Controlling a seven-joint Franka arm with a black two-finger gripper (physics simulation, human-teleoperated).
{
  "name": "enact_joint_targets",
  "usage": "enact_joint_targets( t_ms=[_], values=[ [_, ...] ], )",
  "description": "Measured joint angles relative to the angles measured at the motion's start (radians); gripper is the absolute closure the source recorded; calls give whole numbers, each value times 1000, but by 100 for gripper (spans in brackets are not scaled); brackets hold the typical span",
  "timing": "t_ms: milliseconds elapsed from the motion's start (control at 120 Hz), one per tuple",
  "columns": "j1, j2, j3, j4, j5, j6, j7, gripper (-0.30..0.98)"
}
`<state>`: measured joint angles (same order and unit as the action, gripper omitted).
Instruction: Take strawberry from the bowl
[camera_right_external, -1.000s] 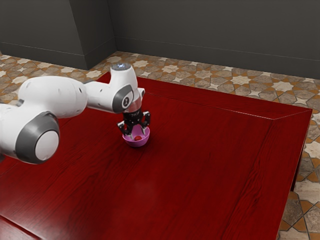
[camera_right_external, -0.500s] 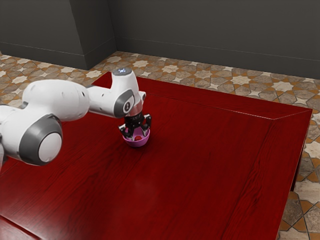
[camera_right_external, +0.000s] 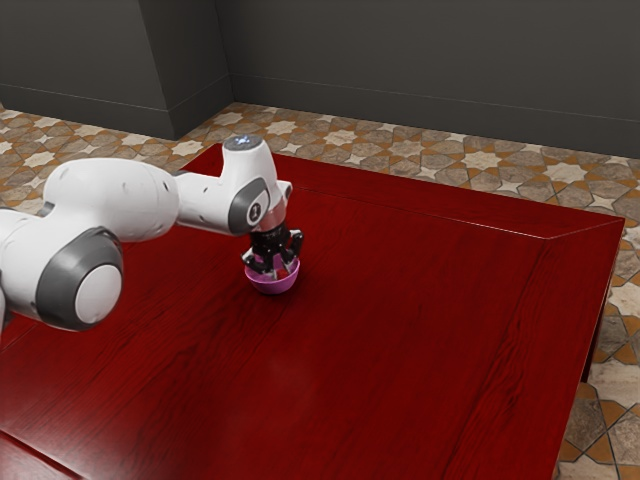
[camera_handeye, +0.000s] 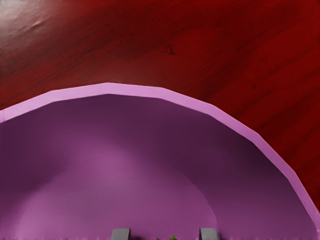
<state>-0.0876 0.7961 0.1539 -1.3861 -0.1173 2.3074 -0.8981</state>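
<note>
Exterior view, left to right:
- Robot arm, white with grey joint covers; enters at the left edge, reaches to the centre-left of the frame.
- Tiled floor, star pattern in orange, beige and grey-brown; a band behind the counter, again at the lower right.
- Dark grey wall, with baseboard; across the top of the frame.
- Counter, red wood, visible grain; from the lower left to the right of the frame.
- End effector, black; left of centre, lowered into the bowl. Whether open or closed on the fruit: cannot be told.
- Bowl, pink-purple, round, upright on the counter; just left of centre.
- Strawberry, red, partly hidden; inside the bowl, at the end effector's tip.

Wrist view, left to right:
- Bowl, pale rim arching from the left edge to the lower right corner, smooth purple interior.
- Strawberry, a trace of green leaf at the bottom edge, near centre.
- Counter, dark red, beyond the rim; pale sheen at upper left.
</note>
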Motion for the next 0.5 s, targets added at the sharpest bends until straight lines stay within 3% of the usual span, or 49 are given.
enact_joint_targets(
  t_ms=[225,333,500],
  values=[
    [-24,-106,1,-71,3,-2,-11,69],
    [-92,-174,1,-110,7,-3,-17,70],
    [-210,-168,-2,-112,9,-4,-27,70]
  ],
)
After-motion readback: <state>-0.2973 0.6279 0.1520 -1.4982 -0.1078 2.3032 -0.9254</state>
